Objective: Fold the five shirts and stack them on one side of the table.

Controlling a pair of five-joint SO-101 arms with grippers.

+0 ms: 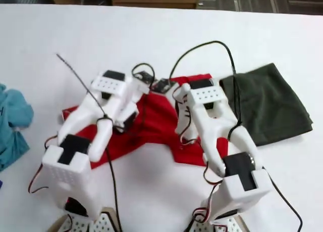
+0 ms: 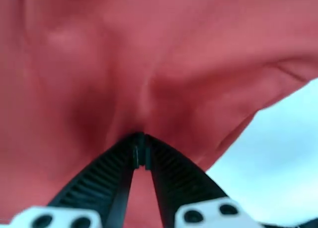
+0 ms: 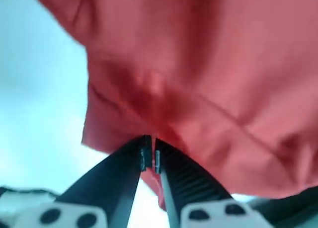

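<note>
The white table (image 1: pixel 151 35) carries three garments. A rumpled red cloth shirt (image 1: pixel 157 122) lies spread in the middle, under both arms. A dark green shirt (image 1: pixel 272 105), folded flat, sits just to its right, touching the red cloth's far right corner. A crumpled teal shirt (image 1: pixel 12 126) lies well apart at the left edge. The left gripper (image 2: pixel 141 149) has its jaws closed, pinching red fabric. The right gripper (image 3: pixel 150 153) is likewise clamped narrow on the red shirt's edge.

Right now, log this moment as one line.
left fingers: shut on red shirt | right fingers: shut on red shirt | green shirt: flat nearby | teal shirt: crumpled
</note>
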